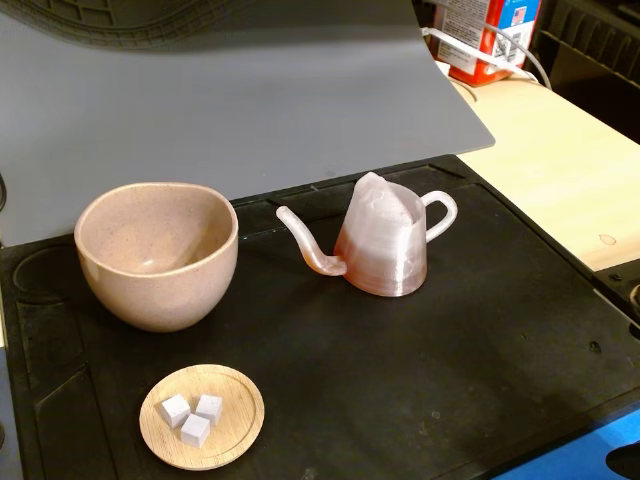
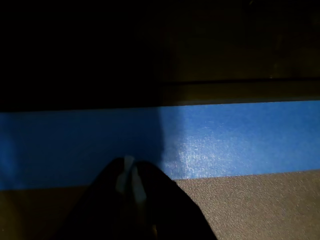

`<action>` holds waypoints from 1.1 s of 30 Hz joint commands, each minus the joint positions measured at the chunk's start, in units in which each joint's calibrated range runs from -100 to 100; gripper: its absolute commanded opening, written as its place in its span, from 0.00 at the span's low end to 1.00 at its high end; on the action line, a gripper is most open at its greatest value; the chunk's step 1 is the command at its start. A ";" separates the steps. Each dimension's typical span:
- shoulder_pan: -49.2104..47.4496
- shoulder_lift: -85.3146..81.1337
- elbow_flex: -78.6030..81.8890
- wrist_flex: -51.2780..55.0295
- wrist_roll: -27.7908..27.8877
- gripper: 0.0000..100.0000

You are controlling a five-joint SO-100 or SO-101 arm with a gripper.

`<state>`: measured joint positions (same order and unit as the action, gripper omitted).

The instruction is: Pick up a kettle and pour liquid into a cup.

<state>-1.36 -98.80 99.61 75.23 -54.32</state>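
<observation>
Black rubbery matting (image 1: 420, 390) with moulded recesses covers the work surface in the fixed view, with a grey sheet (image 1: 250, 100) curling up behind it and pale wooden tabletop (image 1: 560, 160) to the right. Near the middle of the mat stands the small translucent pinkish-white ridged plastic kettle (image 1: 385, 245), upright, its long thin curved gooseneck spout (image 1: 308, 245) reaching left toward the large round speckled pinkish-beige ceramic cup (image 1: 157, 255), which sits apart from it on the mat's left side. A darker reddish band low in the kettle body suggests the reddish-orange liquid (image 1: 385, 272) fills only the bottom part. In front of the cup lies a small round wooden dish (image 1: 203, 417) holding three white cubes (image 1: 192, 417). The arm is absent from the fixed view; the wrist view shows only a dark gripper (image 2: 129, 181) low in the frame over a strip of blue tape (image 2: 225, 140), its tips pressed close together with nothing between them. Judging by its thin printed-looking walls, the kettle is probably light and stiff but somewhat slick, and its conical body would likely slide out of a squeeze. The white loop handle (image 1: 441, 213) on its right side looks the surest place to grip, and the slender spout seems fragile and best left alone. With so little weight it may tip or skid if nudged.
</observation>
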 commanded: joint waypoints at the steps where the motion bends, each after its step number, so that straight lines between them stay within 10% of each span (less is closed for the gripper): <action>1: -0.05 -0.26 0.12 0.21 0.24 0.01; 33: -0.12 -0.17 0.12 -10.34 0.24 0.01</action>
<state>-1.36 -98.97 99.61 68.40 -54.32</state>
